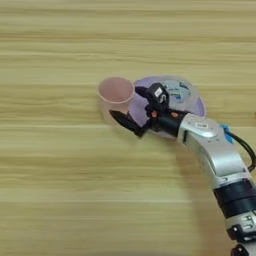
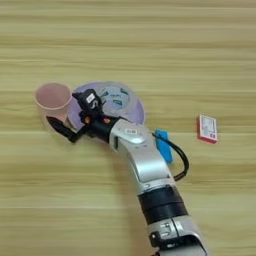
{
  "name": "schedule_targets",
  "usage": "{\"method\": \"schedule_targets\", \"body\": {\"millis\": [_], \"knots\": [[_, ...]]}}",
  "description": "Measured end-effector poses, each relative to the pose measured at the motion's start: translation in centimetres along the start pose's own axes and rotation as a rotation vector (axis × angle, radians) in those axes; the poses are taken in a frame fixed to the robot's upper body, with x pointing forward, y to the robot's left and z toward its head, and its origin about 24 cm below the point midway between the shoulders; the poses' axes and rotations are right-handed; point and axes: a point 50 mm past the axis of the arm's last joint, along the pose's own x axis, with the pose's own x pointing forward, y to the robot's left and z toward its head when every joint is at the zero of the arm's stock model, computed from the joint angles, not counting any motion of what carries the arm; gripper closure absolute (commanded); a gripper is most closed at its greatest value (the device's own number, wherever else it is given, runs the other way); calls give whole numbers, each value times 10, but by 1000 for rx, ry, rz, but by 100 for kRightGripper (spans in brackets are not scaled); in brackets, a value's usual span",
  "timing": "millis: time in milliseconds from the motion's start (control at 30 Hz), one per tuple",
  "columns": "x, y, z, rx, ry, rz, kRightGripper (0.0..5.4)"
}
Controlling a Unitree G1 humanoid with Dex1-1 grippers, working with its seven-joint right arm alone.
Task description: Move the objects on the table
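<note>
The pink cup (image 1: 116, 93) is seen standing upright on the table (image 1: 60, 190), with its open mouth facing up. It is found just to the left of the gripper (image 1: 131, 106), at the end of the silver arm (image 1: 215, 152) that comes in from the bottom right. The two black fingers are spread wide apart, and nothing is held between them. One finger (image 1: 126, 123) is laid low and points left, toward the near side of the cup's bottom. The other finger (image 1: 141, 91) is raised by the cup's right side (whether either one touches the cup cannot be told). So the cup is placed right at the open mouth of the gripper, a little to the left and a little farther away.

The tape roll (image 2: 122, 102) is laid flat on a purple plate, with bluish print on it. It is found behind and under the wrist, apart from the cup, on the cup's right. Part of it is hidden by the gripper.

The small red and white box (image 2: 207, 128) is seen only in the right eye view. It is laid flat, well apart from the gripper, off to the right of the arm.

The cup is judged to be the thing most likely to be grabbed, since it is the nearest. For that, only a short push to the left would be needed, and then the fingers would be closed.
</note>
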Motion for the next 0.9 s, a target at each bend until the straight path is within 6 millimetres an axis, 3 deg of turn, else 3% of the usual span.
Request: {"method": "schedule_targets", "body": {"millis": [900], "knots": [[14,3,-1,-1,-5,24,2]]}}
